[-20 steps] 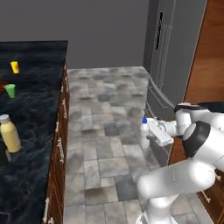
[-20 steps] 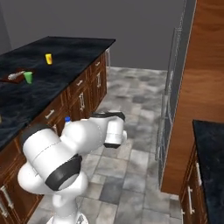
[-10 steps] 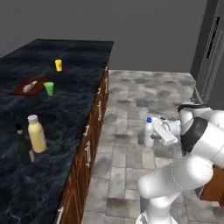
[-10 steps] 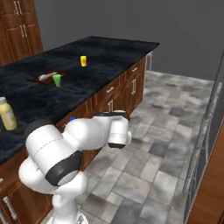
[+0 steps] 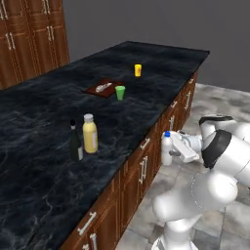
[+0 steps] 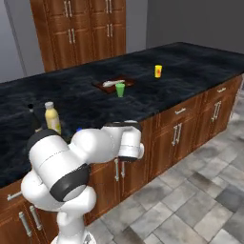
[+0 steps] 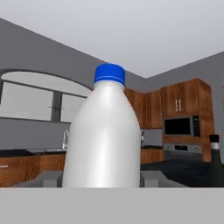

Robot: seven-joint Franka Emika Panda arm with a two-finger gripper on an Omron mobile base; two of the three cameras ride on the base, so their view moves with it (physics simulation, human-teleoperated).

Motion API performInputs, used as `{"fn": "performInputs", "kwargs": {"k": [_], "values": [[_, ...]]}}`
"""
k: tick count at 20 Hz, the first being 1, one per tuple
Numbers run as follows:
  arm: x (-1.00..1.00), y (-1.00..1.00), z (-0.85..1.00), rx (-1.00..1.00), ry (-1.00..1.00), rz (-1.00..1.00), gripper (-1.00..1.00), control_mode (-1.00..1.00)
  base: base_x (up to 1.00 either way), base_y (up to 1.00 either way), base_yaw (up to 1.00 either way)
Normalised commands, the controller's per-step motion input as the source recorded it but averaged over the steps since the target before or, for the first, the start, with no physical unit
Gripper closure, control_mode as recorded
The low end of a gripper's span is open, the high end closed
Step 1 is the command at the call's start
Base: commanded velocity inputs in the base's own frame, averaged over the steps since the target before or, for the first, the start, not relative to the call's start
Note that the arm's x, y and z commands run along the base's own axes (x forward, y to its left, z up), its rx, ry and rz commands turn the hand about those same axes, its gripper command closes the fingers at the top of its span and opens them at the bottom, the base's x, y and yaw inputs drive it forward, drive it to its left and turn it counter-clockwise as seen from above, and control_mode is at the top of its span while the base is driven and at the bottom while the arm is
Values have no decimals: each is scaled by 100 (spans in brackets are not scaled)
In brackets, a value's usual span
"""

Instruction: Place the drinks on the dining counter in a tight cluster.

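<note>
One small white plastic bottle with a blue cap (image 5: 166,148) clenched upright between the fingers (image 5: 170,152), carried out over the grey stone floor (image 5: 222,105), just beside the worktop's front edge and about level with it. Close before the hand camera too, blue cap up, body plumb (image 7: 104,140).

Step in hand, as judged: bring this last drink to the other two. Two drinks already standing together well in from the edge on the broad black marble-veined worktop (image 5: 44,132): tall yellow juice bottle with a whitish cap (image 5: 89,134) and slim dark wine bottle (image 5: 74,142), almost touching, juice bottle on the nearer side.

To do it well: lift clear of the lip first, above the brown wooden cabinet fronts with silver handles (image 5: 142,169), then travel inward and keep upright. Set down just beside the pair, on the open edge-facing side. Descend straight; a sideways slide risks tipping the slim wine bottle, likely the least stable. Release only once the base sits flat.

Room: plenty of bare black top between the edge and the pair, so no crowding on approach. Farther back, well apart: small green cup (image 5: 120,92), dark red-brown board with something pale on it (image 5: 103,88), small yellow cup (image 5: 138,70) beyond. None in the path. Tall wooden cupboards (image 5: 29,39) along the far side.
</note>
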Motion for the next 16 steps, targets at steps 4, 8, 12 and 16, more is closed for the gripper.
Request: {"fn": "performInputs", "kwargs": {"k": [4,8,12,16], "values": [[0,0,0,0,0,0,100,100,73,0,51],[0,0,0,0,0,0,100,100,72,-2,41],[0,0,0,0,0,0,100,100,71,-12,30],[0,0,0,0,0,0,100,100,59,-24,28]]}}
